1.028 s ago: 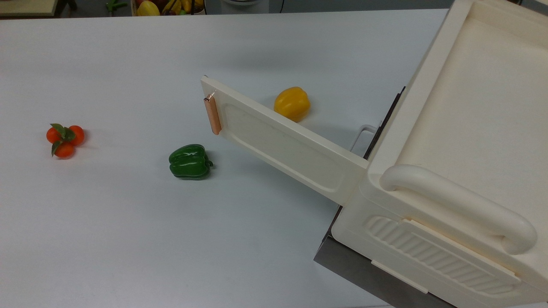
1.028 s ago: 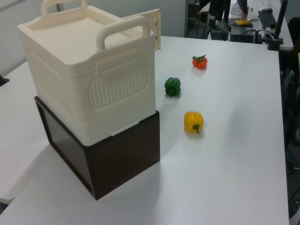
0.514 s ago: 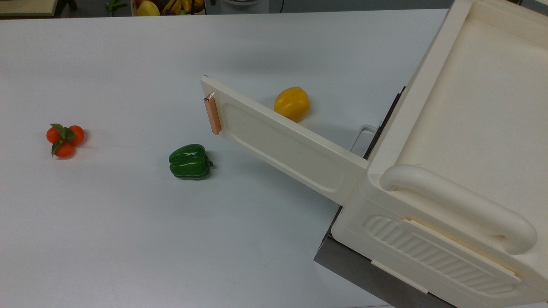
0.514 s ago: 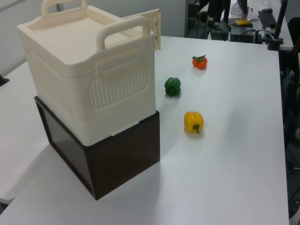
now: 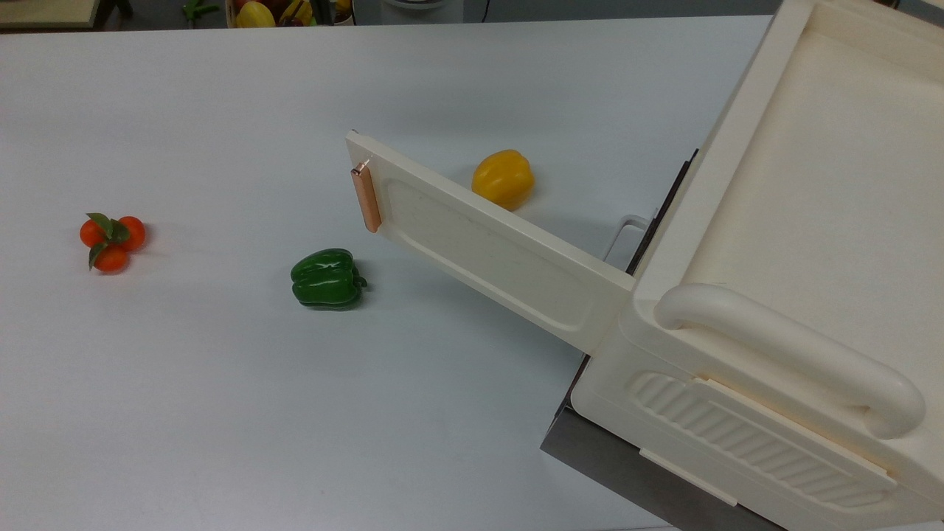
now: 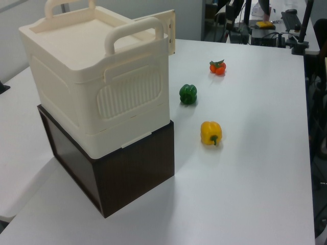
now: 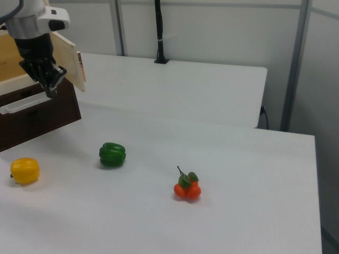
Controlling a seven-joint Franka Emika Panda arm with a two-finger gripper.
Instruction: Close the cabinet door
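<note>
Just right of gripper (image 7: 51,84) in right view: cabinet door (image 5: 487,247), swung wide open off cabinet (image 5: 804,243), handle (image 5: 366,199) at far end. Jaws nearly together, holding nothing. Closing not started, whole swing left. Green pepper (image 7: 112,154) well below.

Open table around my door's swing.
Cabinet door (image 5: 479,247) stands wide; yellow pepper (image 5: 503,178) at its twelve o'clock, green pepper (image 5: 327,278) at eight, both apart from it.

Pincer (image 7: 53,84) hangs at upper left of right view, before open cabinet door (image 7: 68,62). Green pepper (image 7: 112,154), yellow pepper (image 7: 25,171), tomatoes (image 7: 187,189) on white bench (image 7: 238,174).
</note>
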